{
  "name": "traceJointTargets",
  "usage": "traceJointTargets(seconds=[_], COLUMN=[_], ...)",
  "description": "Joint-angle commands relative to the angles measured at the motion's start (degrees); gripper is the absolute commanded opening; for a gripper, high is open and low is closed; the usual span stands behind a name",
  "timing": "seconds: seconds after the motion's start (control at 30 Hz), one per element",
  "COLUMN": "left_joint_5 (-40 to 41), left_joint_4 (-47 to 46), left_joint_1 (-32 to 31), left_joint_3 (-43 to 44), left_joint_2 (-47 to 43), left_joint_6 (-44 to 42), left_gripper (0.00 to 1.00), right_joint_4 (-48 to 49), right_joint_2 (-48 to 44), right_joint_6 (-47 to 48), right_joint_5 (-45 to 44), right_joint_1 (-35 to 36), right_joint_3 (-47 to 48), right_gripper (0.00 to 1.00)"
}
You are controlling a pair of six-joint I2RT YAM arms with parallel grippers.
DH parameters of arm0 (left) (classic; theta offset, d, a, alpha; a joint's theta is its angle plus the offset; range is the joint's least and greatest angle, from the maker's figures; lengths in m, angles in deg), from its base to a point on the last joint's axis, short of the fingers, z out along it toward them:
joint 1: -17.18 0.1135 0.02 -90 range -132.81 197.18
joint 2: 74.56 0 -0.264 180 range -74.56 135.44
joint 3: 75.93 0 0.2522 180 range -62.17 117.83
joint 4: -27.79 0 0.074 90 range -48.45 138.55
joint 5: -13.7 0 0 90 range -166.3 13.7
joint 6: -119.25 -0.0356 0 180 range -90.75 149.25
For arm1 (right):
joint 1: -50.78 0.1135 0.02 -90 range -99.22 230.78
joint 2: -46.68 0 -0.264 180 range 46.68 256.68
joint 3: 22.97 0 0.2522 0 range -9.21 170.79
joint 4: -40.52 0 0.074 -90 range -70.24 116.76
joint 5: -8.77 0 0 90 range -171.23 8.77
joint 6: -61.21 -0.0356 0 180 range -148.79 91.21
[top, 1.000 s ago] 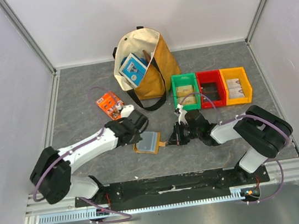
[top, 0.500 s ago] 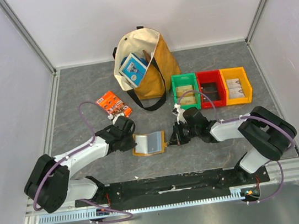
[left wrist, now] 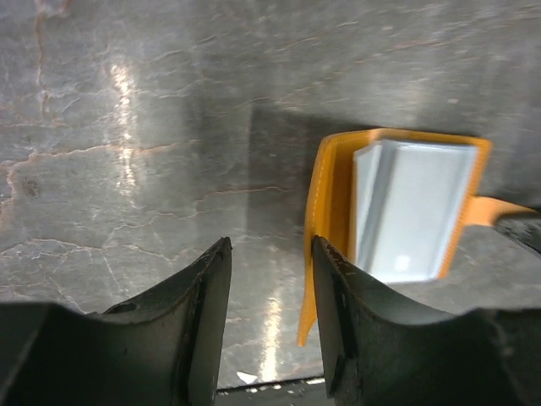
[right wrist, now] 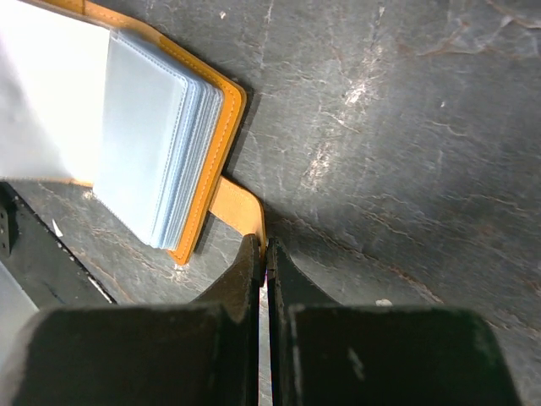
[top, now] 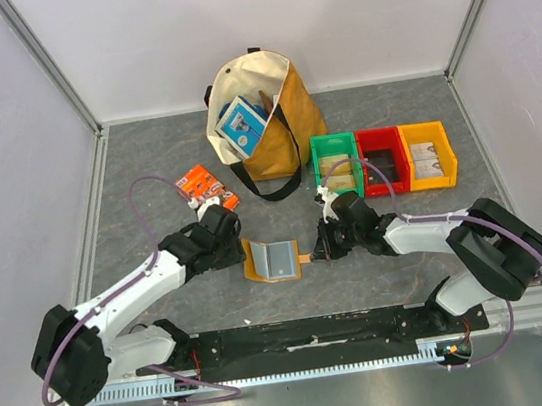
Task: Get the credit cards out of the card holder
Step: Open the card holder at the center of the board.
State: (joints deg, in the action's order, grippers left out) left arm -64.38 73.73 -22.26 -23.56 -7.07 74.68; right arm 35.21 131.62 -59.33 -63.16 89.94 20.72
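Observation:
The card holder (top: 277,260) lies open on the table between the arms, its pale blue-grey pockets (right wrist: 152,144) facing up and its orange cover (left wrist: 325,199) standing up along the left edge. My right gripper (right wrist: 265,246) is shut on the holder's little orange tab (right wrist: 239,205), seen also from above as right gripper (top: 315,253). Just left of the raised cover, my left gripper (left wrist: 271,245) is open with nothing between its fingers; the right finger (left wrist: 338,296) is close beside the cover's edge. No credit cards show apart from the pockets.
A tan tote bag (top: 275,122) with a blue-and-white box (top: 240,126) stands at the back. A bright orange printed packet (top: 202,186) lies behind the left arm. Green (top: 337,166), red (top: 382,160) and yellow-orange (top: 429,154) bins sit right of the bag.
The left gripper swung the orange cover open to the left, then opened and let it go. The right gripper stayed shut on the tab.

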Motion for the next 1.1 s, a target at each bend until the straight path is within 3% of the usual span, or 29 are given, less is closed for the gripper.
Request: traceJointTargets(seconds=[0.0, 0.2, 0.4, 0.53, 0.6, 0.67, 0.9, 1.07], left_joint_5=[2.84, 0.74, -3.56, 1.07, 4.32, 5.91, 10.48, 8.48], left_joint_4=[4.46, 4.82, -1.41, -0.72, 0.24, 1.91, 3.85, 1.14], left_joint_1=[-3.53, -12.05, -18.91, -20.24, -20.32, -20.24, -19.54, -16.29], left_joint_3=[7.78, 16.04, 22.20, 24.58, 24.93, 25.81, 20.55, 12.65], left_joint_2=[-4.37, -1.84, 7.64, 14.86, 17.41, 19.78, 20.24, 16.64], left_joint_6=[-1.22, 0.27, -0.08, -1.74, -2.10, -2.71, -0.43, 1.06], left_gripper=[0.53, 0.53, 0.52, 0.53, 0.63, 0.64, 0.56, 0.55], right_joint_4=[-8.36, -9.94, -10.03, -10.03, -10.38, -10.56, -10.38, -10.47], right_joint_2=[-0.48, -0.75, -0.92, -1.27, -1.80, -1.98, -1.54, -0.84], right_joint_6=[4.35, 4.71, 4.88, 4.88, 4.97, 5.14, 5.32, 5.76], right_joint_5=[-6.20, -6.81, -7.43, -7.87, -8.48, -8.83, -9.19, -9.36], right_joint_1=[-0.13, -0.13, -0.13, -0.13, -0.13, -0.13, -0.13, -0.13], right_joint_3=[0.48, 1.09, 0.74, 0.30, 0.13, -0.05, -0.49, -0.67], right_gripper=[0.00, 0.00, 0.00, 0.00, 0.00, 0.00, 0.00, 0.00])
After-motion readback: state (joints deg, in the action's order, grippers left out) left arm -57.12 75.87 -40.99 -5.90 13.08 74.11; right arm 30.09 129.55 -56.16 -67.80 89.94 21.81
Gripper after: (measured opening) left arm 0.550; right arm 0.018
